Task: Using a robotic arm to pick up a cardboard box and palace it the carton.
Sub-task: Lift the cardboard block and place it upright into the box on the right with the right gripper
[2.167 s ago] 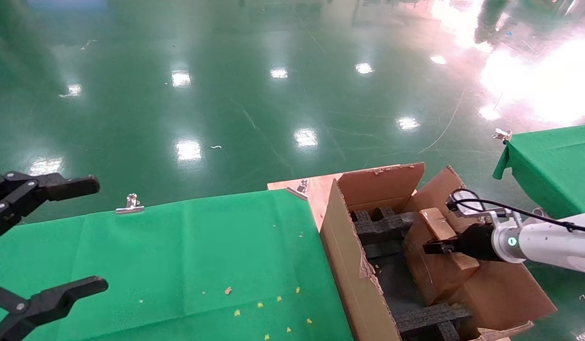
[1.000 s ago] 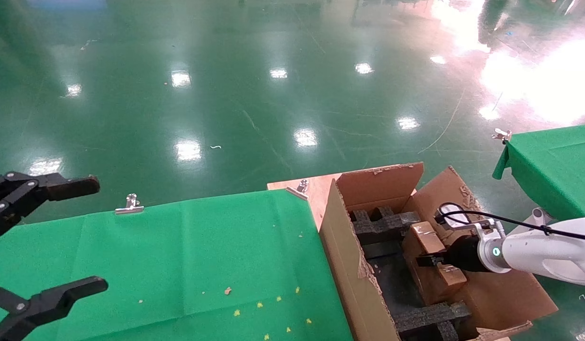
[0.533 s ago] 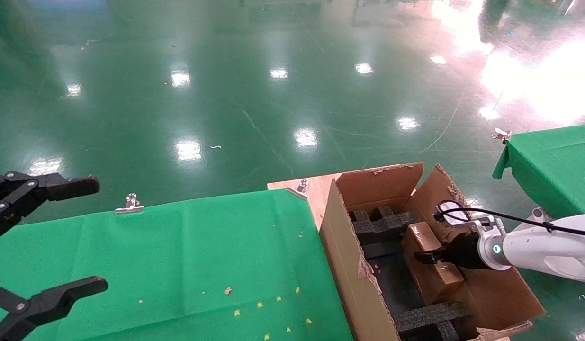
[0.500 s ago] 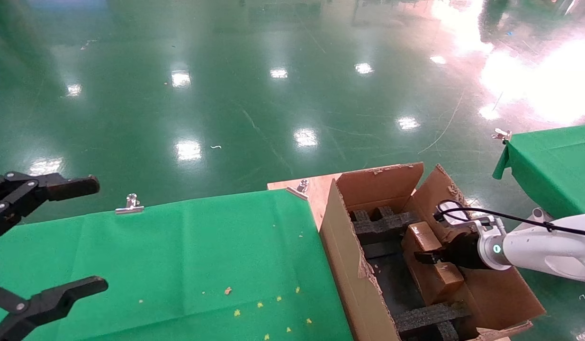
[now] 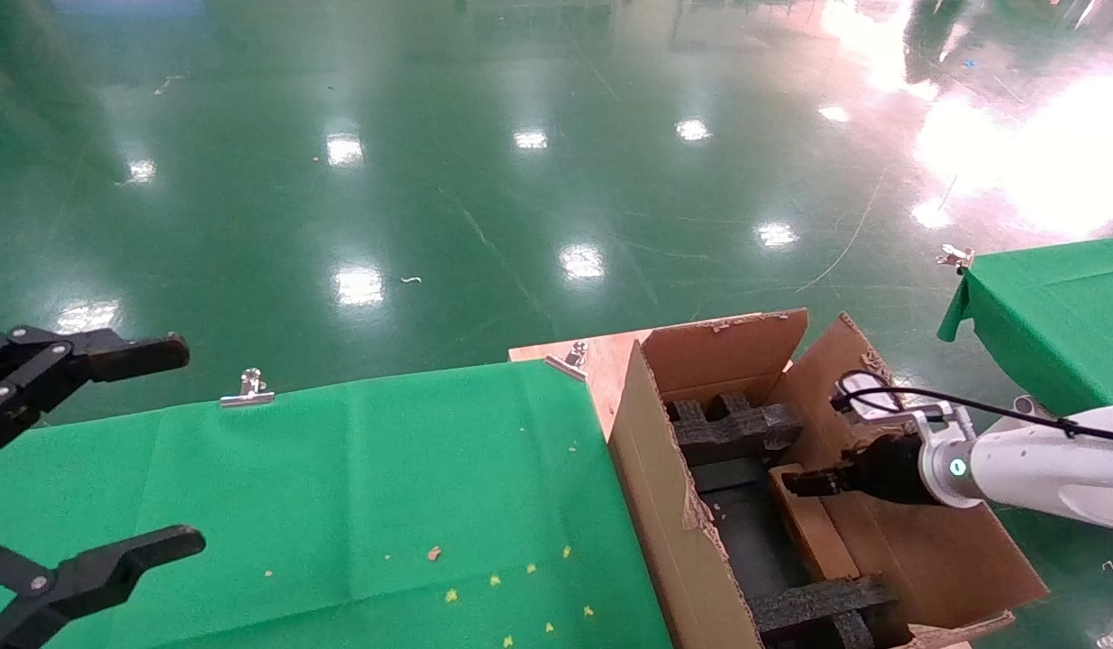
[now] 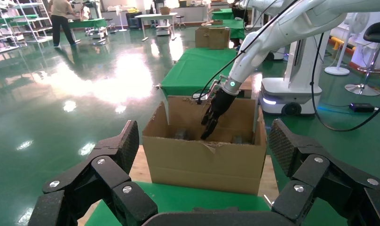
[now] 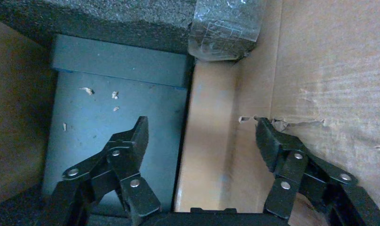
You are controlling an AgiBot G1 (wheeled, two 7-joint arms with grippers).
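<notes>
box down inside the carton, claw spread above it

the cardboard box [image 5: 813, 532] stood on edge inside the carton [image 5: 651, 505], tight against its right wall, between two black foam inserts [image 5: 732, 424]. the right gripper [image 5: 804, 480] of the robotic arm [image 5: 1034, 469] hung just over it, fingers spread and holding nothing. the left gripper [image 5: 114, 451] waited open over the green table [image 5: 340, 487], well apart.

table [image 5: 340, 469], green cloth | crumbs [image 5: 493, 581] at 6 o'clock | carton [image 5: 664, 505] at 3 o'clock edge
</notes>
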